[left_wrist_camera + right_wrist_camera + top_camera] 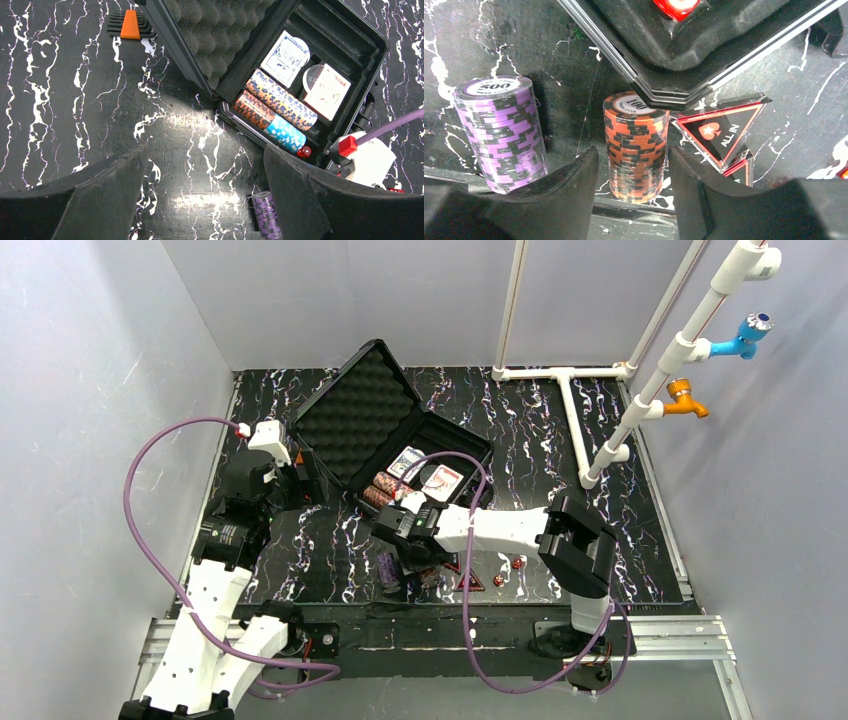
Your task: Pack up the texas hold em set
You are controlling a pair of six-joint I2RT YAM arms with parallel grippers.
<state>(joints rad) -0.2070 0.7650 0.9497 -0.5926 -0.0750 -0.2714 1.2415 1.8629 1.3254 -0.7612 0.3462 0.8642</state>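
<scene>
**Open case and loose pieces.** The case (358,410) sits at mid-table with its hinge running from near-left to far-right. The foam-lined lid is raised toward the far left and the tray lies toward the near right.

The left wrist view shows the tray's contents:
- Two card decks (286,57) lie flat.
- Three chip rolls (282,100) lie on their sides, parallel to the tray's near end wall and across the hinge line.
- A red die (304,151) rests at the end of the blue roll.

The left gripper (202,170) hangs over bare table (320,560) just left of the case's near corner. Its jaws are spread wide and hold nothing.

Only the right wrist view resolves the pieces near the table's near edge. An orange roll (636,130) marked 100 lies on its side, with the tray's corner overhanging it. A purple roll (501,135) marked 500 lies on its side well to its left. Red triangular markers (719,130) lie just to the orange roll's right.

The right gripper (633,155) straddles the orange roll with its jaws parted. A thin gap shows at the left finger, and the right finger is at the roll's side.

In the overhead view, two loose dice (517,563) lie farther right. A white pipe frame (570,405) occupies the far right.
</scene>
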